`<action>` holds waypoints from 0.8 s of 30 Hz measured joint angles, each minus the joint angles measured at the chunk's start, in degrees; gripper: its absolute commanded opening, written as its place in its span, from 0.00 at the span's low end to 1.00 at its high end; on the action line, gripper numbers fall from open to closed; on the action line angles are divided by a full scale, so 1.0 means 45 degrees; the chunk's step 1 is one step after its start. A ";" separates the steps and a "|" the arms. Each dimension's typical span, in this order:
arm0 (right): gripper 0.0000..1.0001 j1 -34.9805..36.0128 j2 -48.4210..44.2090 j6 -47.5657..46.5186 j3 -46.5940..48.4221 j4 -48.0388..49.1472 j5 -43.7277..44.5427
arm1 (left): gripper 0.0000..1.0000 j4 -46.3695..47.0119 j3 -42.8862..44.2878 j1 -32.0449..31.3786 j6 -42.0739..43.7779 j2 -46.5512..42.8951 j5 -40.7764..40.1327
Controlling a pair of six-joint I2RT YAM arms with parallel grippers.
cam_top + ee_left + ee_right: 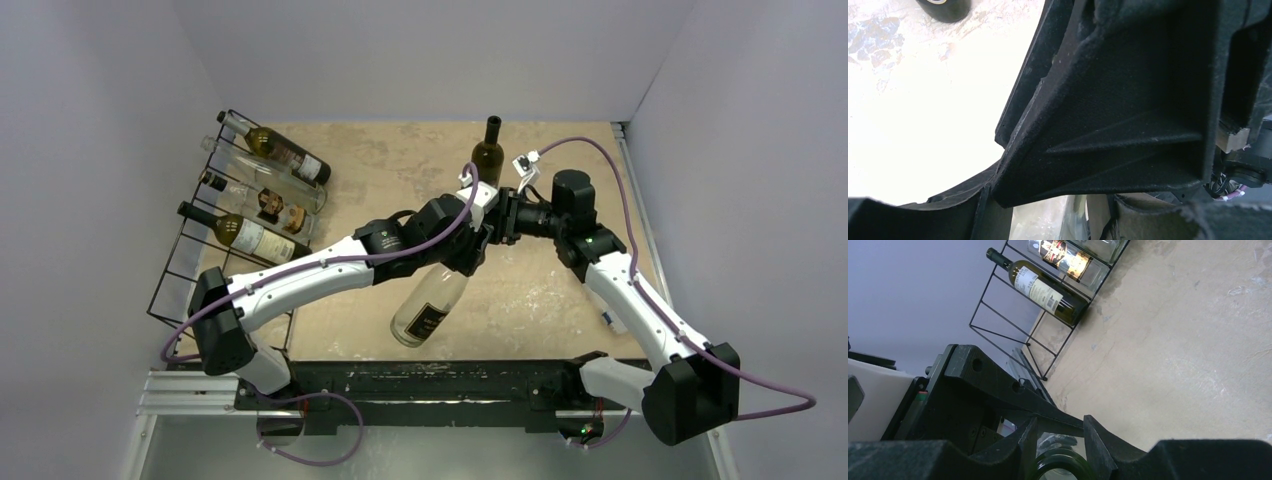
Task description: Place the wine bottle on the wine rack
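- Top external view shows you the wine bottle [428,308], clear glass, tilted at mid-table toward the near edge and well apart from the wine rack [175,270].
- Your wine rack stands along the left edge, reaching to the far-left corner. Four bottles [262,235] lie in its far bays, and the near bays look free.
- Your right gripper [1059,434] is letting go of the wine bottle at its mouth, a finger on either side of the rim.
- Your left gripper [470,242] sits over the neck, clamped on it.
- By my judgement the pickup is done, while the carry to the rack and the lay-down remain.
- A dark green bottle [488,152] stands upright by the far edge.
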 measured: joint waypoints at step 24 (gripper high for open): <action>0.97 0.0053 -0.0427 -0.0461 0.2365 -0.2948 0.2841 | 0.00 -0.0291 -0.1637 0.0325 0.0529 -0.1710 -0.0957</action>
